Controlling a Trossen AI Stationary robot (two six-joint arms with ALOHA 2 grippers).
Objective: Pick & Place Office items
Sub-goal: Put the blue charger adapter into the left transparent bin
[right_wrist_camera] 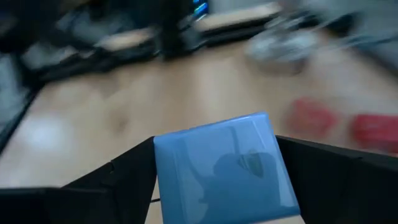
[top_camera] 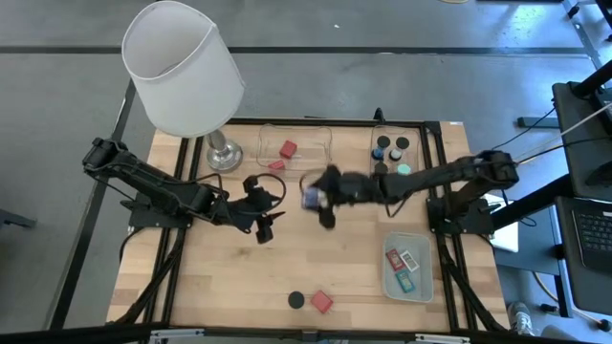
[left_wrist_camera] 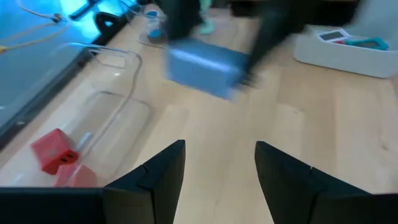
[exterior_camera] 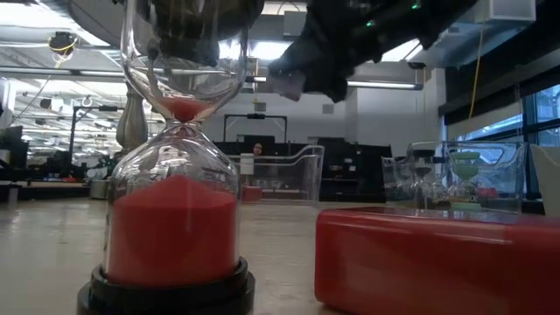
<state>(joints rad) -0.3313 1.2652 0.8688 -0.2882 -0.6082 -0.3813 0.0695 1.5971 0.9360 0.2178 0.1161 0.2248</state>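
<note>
Right pincer (top_camera: 318, 199) is over the middle of the desk (top_camera: 220, 272), clamped on the lavender-blue cube (top_camera: 312, 199). In the right wrist view the cube (right_wrist_camera: 225, 168) sits between the two dark fingers (right_wrist_camera: 124, 174), one flat face toward the camera, slightly rotated so its top edge slopes. It is a cube, so no long axis can be read. In the low view the cube is held clear above the desk surface.

Right arm reaches in from the right edge of the desk, stretched nearly level toward the left, wrist just near of the clear tray (top_camera: 295, 150) at the far side.

Left pincer (top_camera: 263, 222) hovers left of centre, just left and near of the cube, fingers (left_wrist_camera: 158, 177) apart with nothing between them. Left arm comes in from the left, extended across the desk toward the right. Its wrist camera looks at the blue cube (left_wrist_camera: 204, 67) ahead.

Clear tray holds red blocks (top_camera: 288, 149). Far-right tray (top_camera: 421, 129) holds black cylinders (top_camera: 382, 143). Pale tray (top_camera: 390, 285) at near right holds flat teal, red and white rectangles (top_camera: 405, 260).

Near edge, centre: one black cylinder (top_camera: 297, 300) just beside a red block (top_camera: 321, 302). In the low view this is a sand timer (exterior_camera: 172, 157) standing upright, red sand inside.

White-shaded lamp (top_camera: 184, 67) stands far left.
</note>
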